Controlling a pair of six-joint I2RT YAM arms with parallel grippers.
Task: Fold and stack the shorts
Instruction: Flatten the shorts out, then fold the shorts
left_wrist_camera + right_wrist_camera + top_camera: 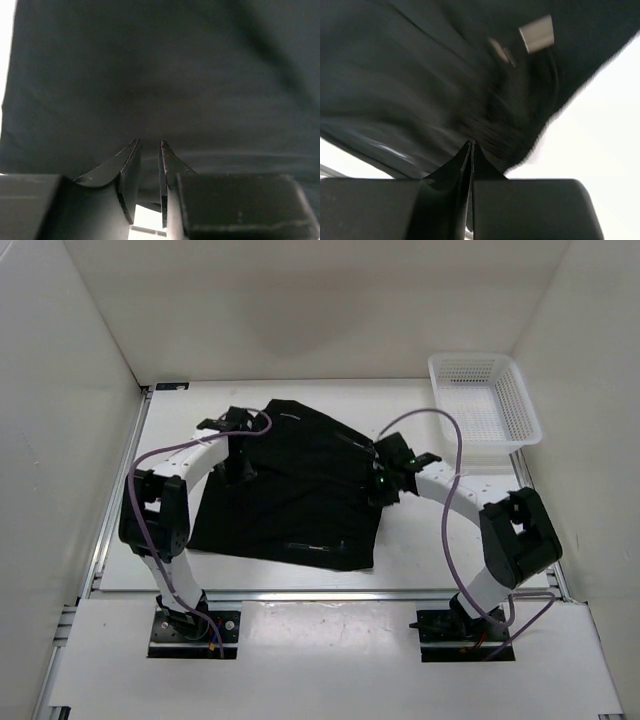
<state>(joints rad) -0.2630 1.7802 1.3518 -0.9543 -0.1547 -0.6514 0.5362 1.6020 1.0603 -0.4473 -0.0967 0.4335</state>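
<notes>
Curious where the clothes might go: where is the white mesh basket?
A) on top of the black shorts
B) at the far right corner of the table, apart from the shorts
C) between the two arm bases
B: the white mesh basket sits at the far right of the table, clear of the shorts.

shorts (300, 510) on table (450, 550), basket (524, 405) behind-right, seemingly apart

No legible text or numbers; grey tag (536, 33) on shorts (300, 490) too blurred
</notes>
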